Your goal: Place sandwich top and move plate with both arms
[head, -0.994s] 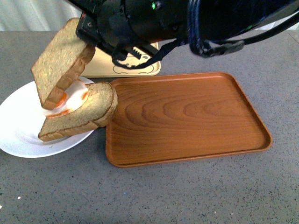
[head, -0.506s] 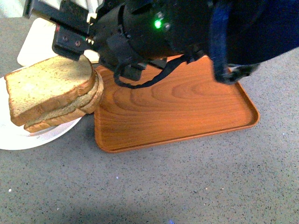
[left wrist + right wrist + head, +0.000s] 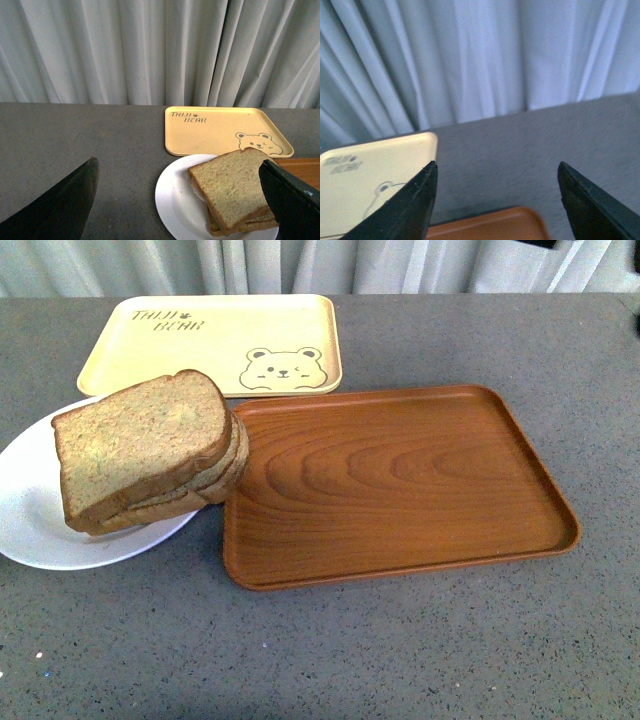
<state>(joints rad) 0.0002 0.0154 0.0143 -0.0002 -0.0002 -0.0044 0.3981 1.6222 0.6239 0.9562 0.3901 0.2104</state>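
Observation:
The sandwich top (image 3: 140, 440) lies flat on the lower slice, stacked on the white plate (image 3: 30, 510) at the left of the grey table. The egg is hidden between the slices. The stack overhangs the plate's right side and touches the wooden tray's rim. In the left wrist view the sandwich top (image 3: 232, 187) and plate (image 3: 175, 200) lie between and beyond my left gripper's (image 3: 180, 207) wide-open fingers, which hold nothing. My right gripper (image 3: 497, 200) is open and empty, raised above the trays' far ends. Only a bit of the right arm shows at the top right edge of the front view.
A brown wood-grain tray (image 3: 400, 480) lies right of the plate; its far edge shows in the right wrist view (image 3: 485, 227). A yellow bear-print tray (image 3: 215, 340) lies behind the plate, also seen in both wrist views (image 3: 220, 130) (image 3: 370, 185). White curtains hang behind the table.
The right arm held the tilted top slice over the egg slice, laid it flat on it, let go and has withdrawn almost out of the front view.

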